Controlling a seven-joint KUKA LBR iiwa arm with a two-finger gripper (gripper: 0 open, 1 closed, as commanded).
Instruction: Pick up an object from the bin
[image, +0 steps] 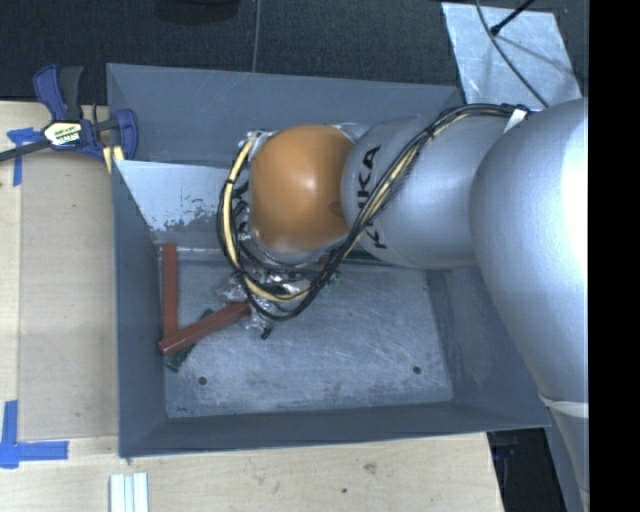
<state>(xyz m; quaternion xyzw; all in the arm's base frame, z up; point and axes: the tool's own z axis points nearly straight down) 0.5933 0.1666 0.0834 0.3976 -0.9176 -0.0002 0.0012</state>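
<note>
gripper (255, 303) sits low in the bin (340, 375), left of the floor's middle, tucked under the orange cover (295, 185) of the arm (430, 200) — we cannot tell whether it is clenched or released. right at its tip lies the upper end of a slanted red-brown stick (205, 328). that stick runs down and left, where it meets an upright stick (170, 285) by the left wall — the two touch at the bottom.
</note>
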